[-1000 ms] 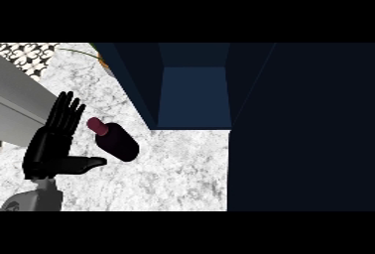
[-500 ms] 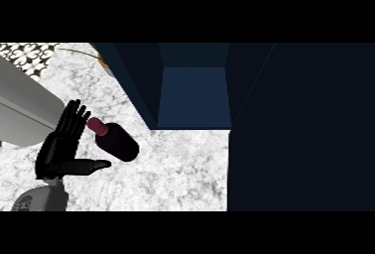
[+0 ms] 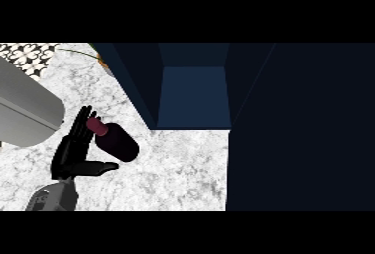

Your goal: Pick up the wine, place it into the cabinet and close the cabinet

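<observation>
Inside, cabinet (image 3: 192,94) bare (wine (image 3: 116,143) outside).

At the lower left of the frame a single arm shows. Its forearm (image 3: 53,197) is a smooth, dark grey casing with rounded edges and a darker shaded underside, narrowing toward the wrist. Above it sits the hand (image 3: 70,151), matte black all over, with long slim fingers (image 3: 81,124) and a shorter, thicker thumb (image 3: 99,167). No cables or screws can be made out.
</observation>
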